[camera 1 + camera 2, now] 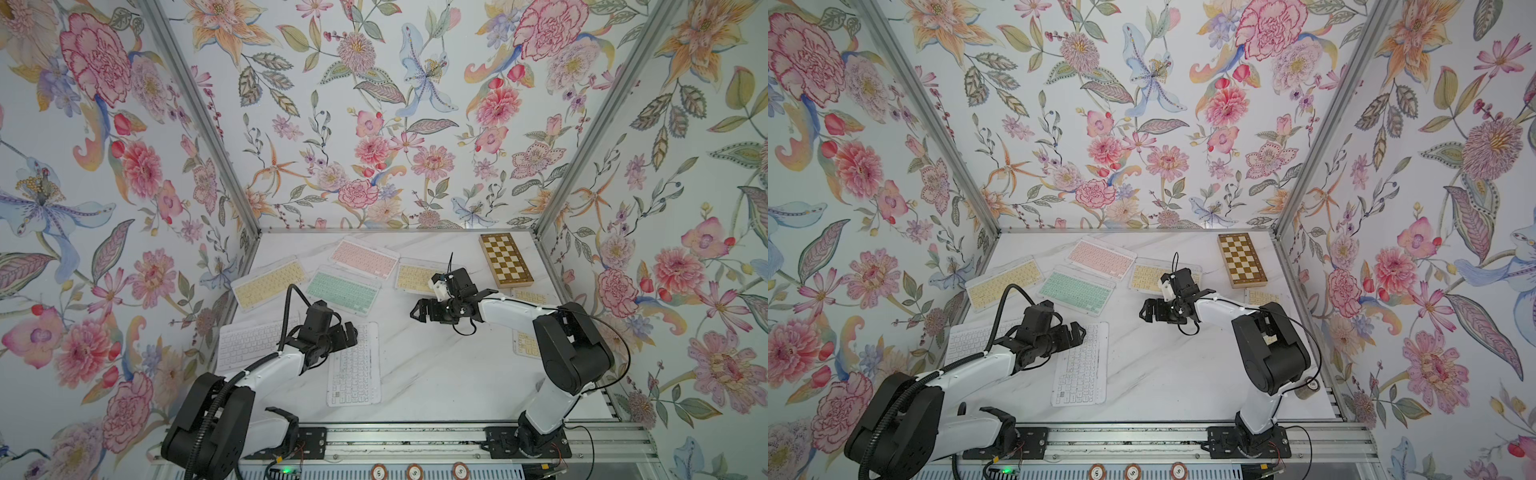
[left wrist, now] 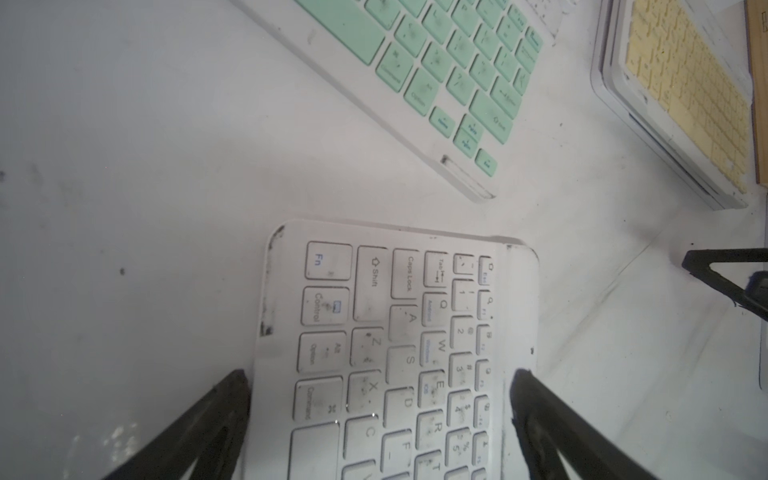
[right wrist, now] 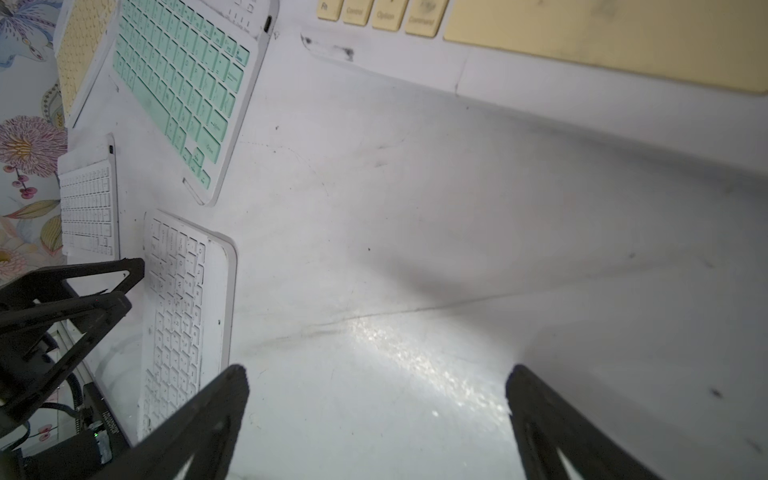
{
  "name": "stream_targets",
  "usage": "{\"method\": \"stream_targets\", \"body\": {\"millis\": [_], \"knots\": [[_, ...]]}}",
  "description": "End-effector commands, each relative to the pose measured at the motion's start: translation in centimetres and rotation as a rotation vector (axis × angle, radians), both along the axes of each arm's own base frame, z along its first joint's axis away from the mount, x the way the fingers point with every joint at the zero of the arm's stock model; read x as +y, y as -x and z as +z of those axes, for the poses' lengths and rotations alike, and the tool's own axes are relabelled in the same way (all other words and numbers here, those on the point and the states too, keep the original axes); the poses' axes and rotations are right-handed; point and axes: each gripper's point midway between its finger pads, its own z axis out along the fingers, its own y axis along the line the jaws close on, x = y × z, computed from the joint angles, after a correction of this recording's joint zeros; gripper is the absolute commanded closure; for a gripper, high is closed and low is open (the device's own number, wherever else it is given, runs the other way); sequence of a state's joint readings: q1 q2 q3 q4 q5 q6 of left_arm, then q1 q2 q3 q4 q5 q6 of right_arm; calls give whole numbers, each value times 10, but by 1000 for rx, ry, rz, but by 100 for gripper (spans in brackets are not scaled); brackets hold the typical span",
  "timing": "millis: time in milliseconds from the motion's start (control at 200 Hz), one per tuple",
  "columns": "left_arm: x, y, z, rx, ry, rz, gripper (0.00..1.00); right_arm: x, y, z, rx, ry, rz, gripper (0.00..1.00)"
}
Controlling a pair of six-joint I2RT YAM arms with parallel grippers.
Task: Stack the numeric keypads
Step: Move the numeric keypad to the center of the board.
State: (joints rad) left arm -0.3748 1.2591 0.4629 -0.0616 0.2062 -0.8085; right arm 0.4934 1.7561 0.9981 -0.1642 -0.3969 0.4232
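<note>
Several numeric keypads lie flat and apart on the marble table (image 1: pixel 436 374): a yellow one (image 1: pixel 268 284), a pink one (image 1: pixel 365 257), a mint one (image 1: pixel 343 291), a second yellow one (image 1: pixel 415 276) partly under my right wrist, a white one (image 1: pixel 249 345) and another white one (image 1: pixel 353 365). My left gripper (image 1: pixel 352 332) hovers over the far end of that second white keypad (image 2: pixel 399 316). It is open, with a finger (image 2: pixel 232 399) beside each long edge. My right gripper (image 1: pixel 417 311) stands open over bare table (image 3: pixel 374 249), holding nothing.
A brown-and-cream chessboard (image 1: pixel 506 259) lies at the back right. Another yellow keypad shows beside and under my right arm. Flowered walls close in three sides, and a metal rail (image 1: pixel 395 436) runs along the front.
</note>
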Motion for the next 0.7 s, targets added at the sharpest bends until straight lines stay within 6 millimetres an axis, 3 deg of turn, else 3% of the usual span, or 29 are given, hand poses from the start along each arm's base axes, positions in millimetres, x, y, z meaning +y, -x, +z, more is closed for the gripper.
{"method": "stream_targets", "body": {"millis": [0, 190, 280, 465, 696], "knots": [[20, 66, -40, 276, -104, -36, 1, 9, 11, 4, 6, -2, 28, 1], [11, 72, -38, 306, -102, -66, 1, 39, 26, -2, -13, 92, 112, 1], [12, 73, -39, 315, -111, -69, 1, 64, 42, -8, -13, 124, 166, 1], [-4, 75, -39, 301, 15, -59, 1, 101, 64, -18, -30, 189, 240, 0], [-8, 73, -37, 287, 33, -62, 1, 113, 76, -33, -50, 323, 265, 6]]}}
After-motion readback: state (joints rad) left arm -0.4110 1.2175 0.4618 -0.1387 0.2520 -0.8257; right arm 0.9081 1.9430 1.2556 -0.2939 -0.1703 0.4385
